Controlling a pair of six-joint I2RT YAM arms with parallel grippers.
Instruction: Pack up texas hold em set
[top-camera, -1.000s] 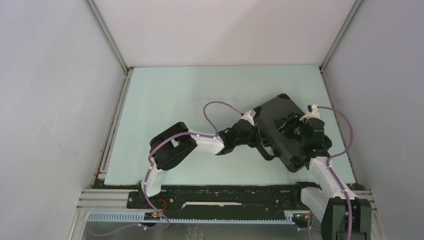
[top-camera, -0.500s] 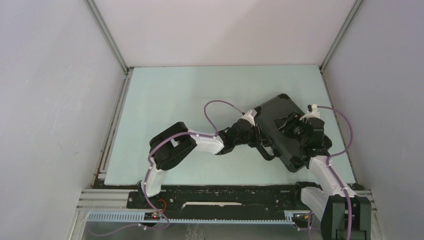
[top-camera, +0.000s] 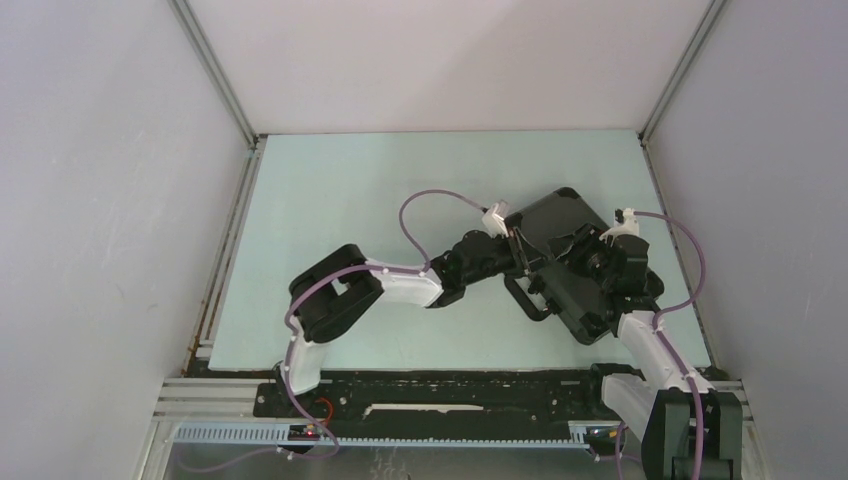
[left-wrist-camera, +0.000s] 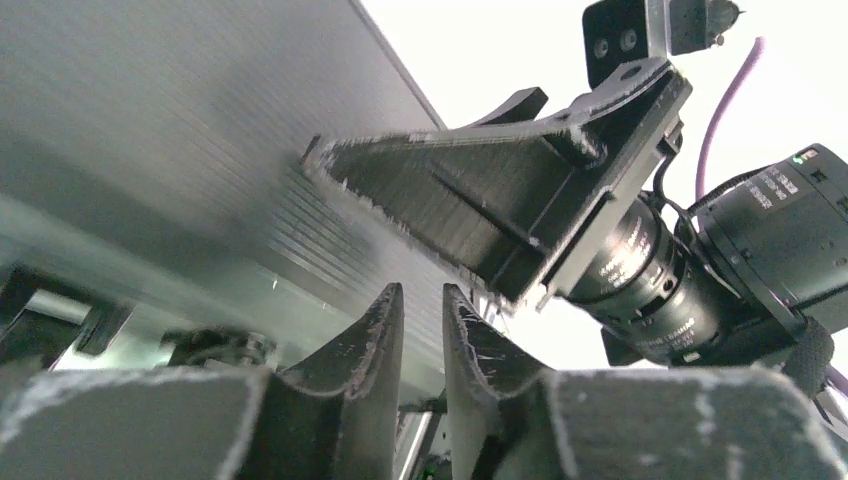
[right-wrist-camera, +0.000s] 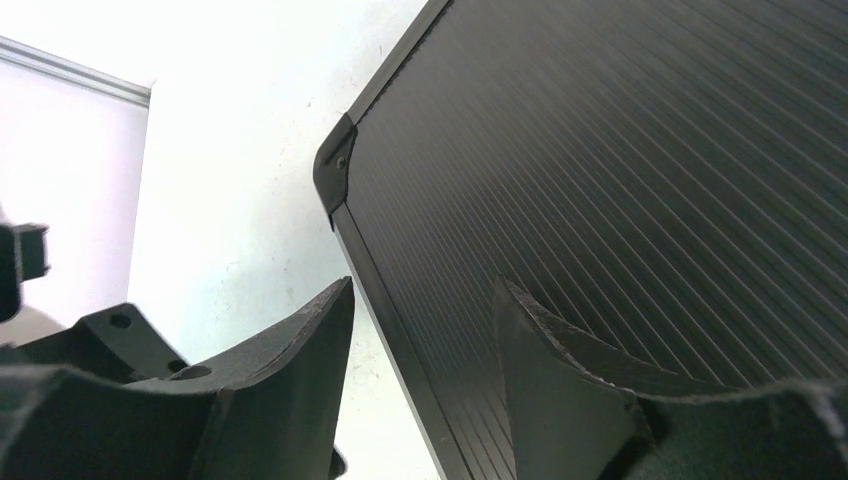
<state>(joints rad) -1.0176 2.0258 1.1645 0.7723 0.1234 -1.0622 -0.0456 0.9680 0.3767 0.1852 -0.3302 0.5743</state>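
Right hand: fingers moderately apart and holding nothing. It hovers low over the ribbed lid, with one corner of the lid in view past the fingertips.
Handle: a loop on the long side of the case that faces the left arm, and the obvious place to carry it from. A lift there will probably swing the case to hang edge-down.
Left hand: fingers drawn in to a narrow slit with nothing between them. It sits at the left edge of the case, pointing up along the lid toward the right hand.
Case: black, rectangular and lying flat with the lid down, right of centre on the surface and turned at an angle to its edges. No chips, cards or discs show outside it.
Handling: a stiff hard shell that will not give under the fingers. Filled with chips it is likely heavy for one hand. The ribbed lid looks smooth enough for fingers to slide, so the rim, a corner or the handle would hold better than the flat top.
Latches: I cannot tell whether they are fastened.
Surface: pale green, and it carries only the case.
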